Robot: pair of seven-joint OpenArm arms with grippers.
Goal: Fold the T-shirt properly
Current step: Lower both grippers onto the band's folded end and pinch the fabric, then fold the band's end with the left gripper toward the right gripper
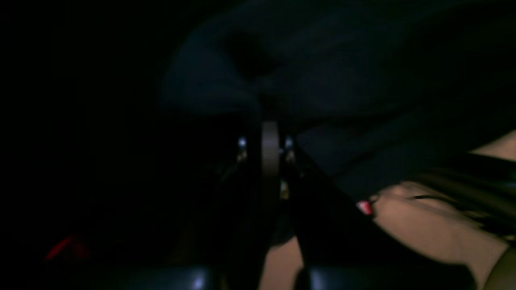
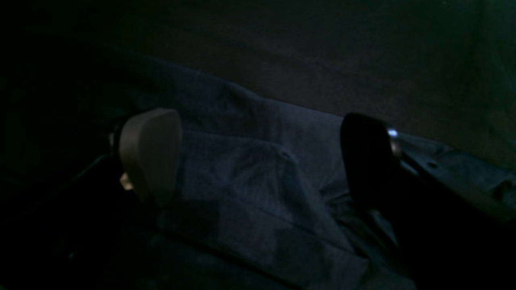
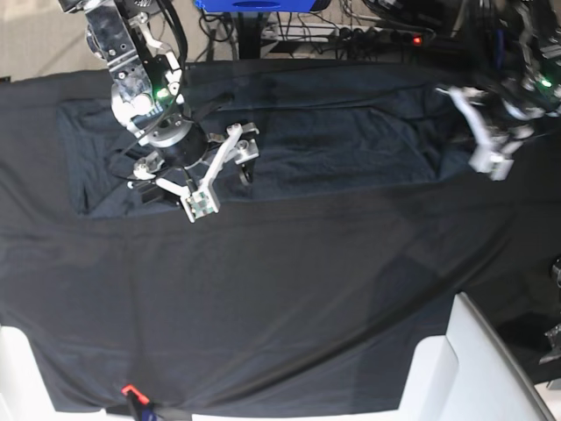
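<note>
The T-shirt (image 3: 333,140) lies spread as a wide band across the far half of the black table cloth (image 3: 263,298). My left gripper (image 3: 469,132) is at the shirt's right end. In the left wrist view its pads (image 1: 270,137) are pressed together, and the T-shirt (image 1: 322,80) bunches up at their tip. My right gripper (image 3: 221,174) stands open over the shirt's left part. In the right wrist view its tan pad (image 2: 151,153) and dark finger (image 2: 365,157) straddle a wrinkled fold of the T-shirt (image 2: 250,181), with nothing pinched between them.
A white panel (image 3: 465,368) stands at the table's near right corner and another white piece (image 3: 17,368) at the near left. A red clip (image 3: 130,390) holds the table cloth's front edge. Cables and a blue object (image 3: 254,4) lie behind the table.
</note>
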